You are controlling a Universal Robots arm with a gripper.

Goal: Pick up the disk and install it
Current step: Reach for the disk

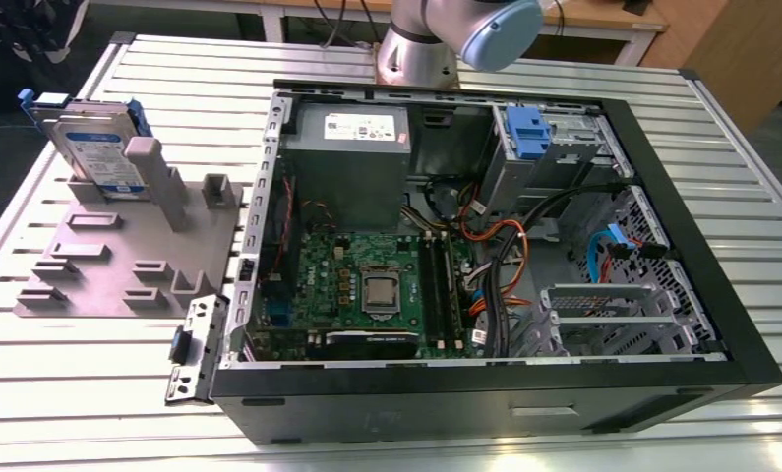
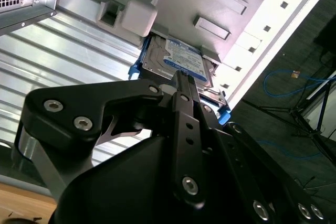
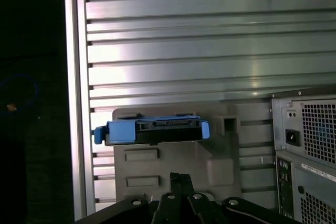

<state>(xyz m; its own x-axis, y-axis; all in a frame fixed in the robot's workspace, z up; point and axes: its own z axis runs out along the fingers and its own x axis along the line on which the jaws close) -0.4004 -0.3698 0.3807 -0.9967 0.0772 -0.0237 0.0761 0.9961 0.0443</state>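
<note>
The disk (image 1: 95, 147), a silver-grey drive with a white-and-blue label in a blue carrier, stands on edge in a slot of the grey holder (image 1: 115, 265) at the exterior view's left. In both wrist views my gripper (image 2: 180, 77) (image 3: 178, 178) hangs at a distance from the disk (image 2: 181, 59) (image 3: 153, 130), its black fingers pressed together with nothing between them. The disk's blue-framed edge faces me in the first wrist view.
An open computer case (image 1: 745, 324) lies at the exterior view's right, with a power-supply box (image 1: 351, 133), a motherboard (image 1: 378, 285), cables and a drive bay with a blue latch (image 1: 528, 133). My arm (image 1: 456, 39) rises behind it. The slatted table's edge (image 3: 73, 103) runs close to the holder.
</note>
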